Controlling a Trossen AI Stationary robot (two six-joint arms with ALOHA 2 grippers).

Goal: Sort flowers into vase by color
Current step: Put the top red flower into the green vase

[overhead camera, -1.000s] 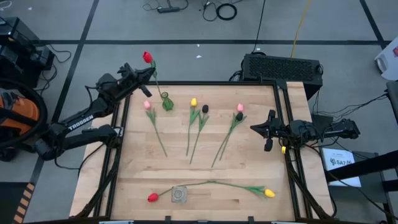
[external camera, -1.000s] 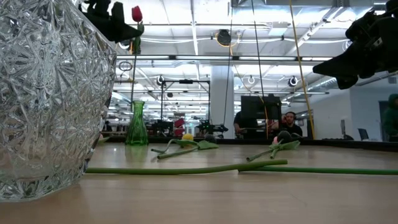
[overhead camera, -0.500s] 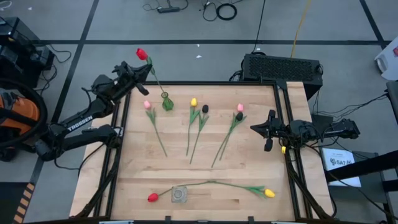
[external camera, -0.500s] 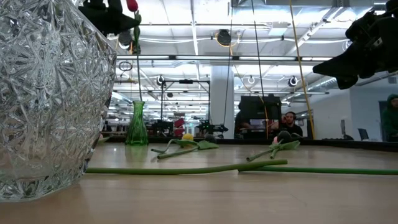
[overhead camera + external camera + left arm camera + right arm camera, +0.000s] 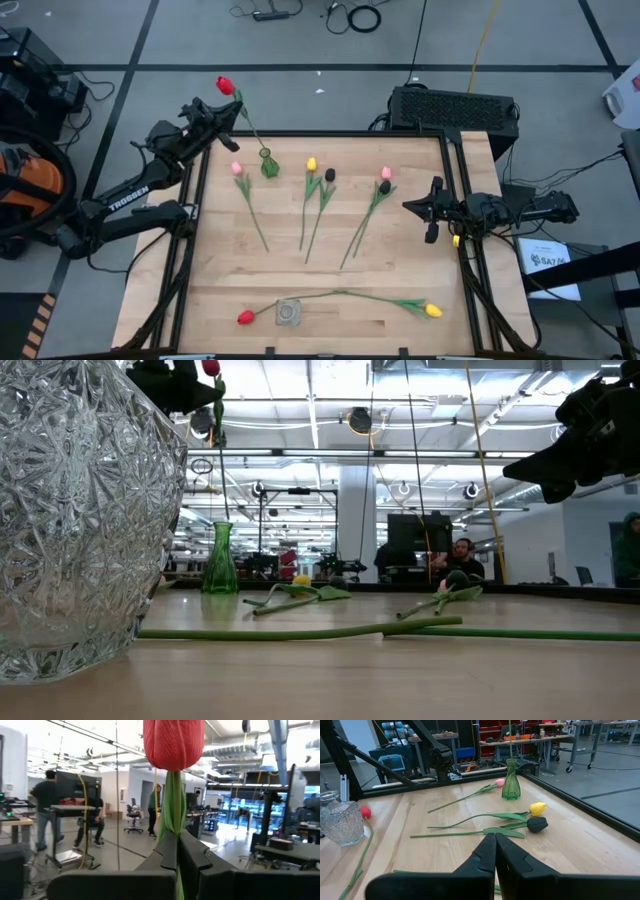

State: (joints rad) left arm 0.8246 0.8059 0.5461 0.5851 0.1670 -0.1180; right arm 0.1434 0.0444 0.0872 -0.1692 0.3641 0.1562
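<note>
1. Left gripper (image 5: 228, 113): jaws closed tight on the green stem of a red tulip (image 5: 226, 86), pinched just under the head; head raised past the table's far-left corner.
2. Stem runs long from the jaws down toward the green vase (image 5: 269, 165) at the table's far-left; lower end at the vase neck, apparently inside it, though the overhead view is too coarse to confirm.
3. Governing relation: vase lies below and toward table centre from the left jaws; stem axis slanted, not plumb over the neck. Left arm much nearer the vase.
4. Right gripper (image 5: 432, 212): jaws closed, nothing held, hovering over the table's right edge, well apart from the vase.
5. Count, flowers on the table (image 5: 400, 270): seven. Pink tulips, two (image 5: 237, 169) (image 5: 386, 173); yellow tulips, two (image 5: 311, 164) (image 5: 433, 310); dark tulips, two (image 5: 329, 175) (image 5: 384, 187); second red tulip (image 5: 245, 317), one. Eight with the held one.
6. Vases: two. Green one as above; crystal vase (image 5: 288, 312) at the near edge, between the near red and yellow heads.
</note>
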